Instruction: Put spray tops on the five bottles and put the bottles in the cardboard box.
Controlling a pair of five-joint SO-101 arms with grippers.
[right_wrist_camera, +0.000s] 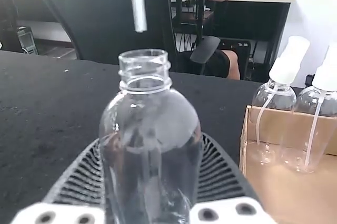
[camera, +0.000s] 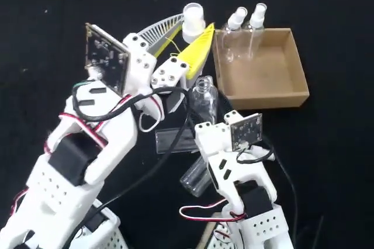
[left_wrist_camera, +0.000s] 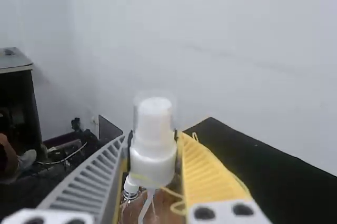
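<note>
My left gripper (camera: 182, 37) is shut on a white spray top (camera: 193, 20), held up above the table with its tube (right_wrist_camera: 137, 0) hanging down over the bottle. Between the white and yellow fingers the spray top (left_wrist_camera: 153, 140) sits upright. My right gripper (right_wrist_camera: 150, 182) is shut on a clear open-necked bottle (right_wrist_camera: 150, 145), held upright; that bottle (camera: 203, 98) stands left of the cardboard box (camera: 260, 68). Two capped bottles (camera: 244, 35) lean in the box's far corner, also capped bottles (right_wrist_camera: 292, 119) in the right wrist view. Two more clear bottles lie on the table, one bottle (camera: 175, 139) and another bottle (camera: 196, 177).
The black table (camera: 327, 161) spreads to the right of the box. A white part of the robot sits at the near edge under the left arm. Cables hang from both arms. A chair and a seated person are beyond the table.
</note>
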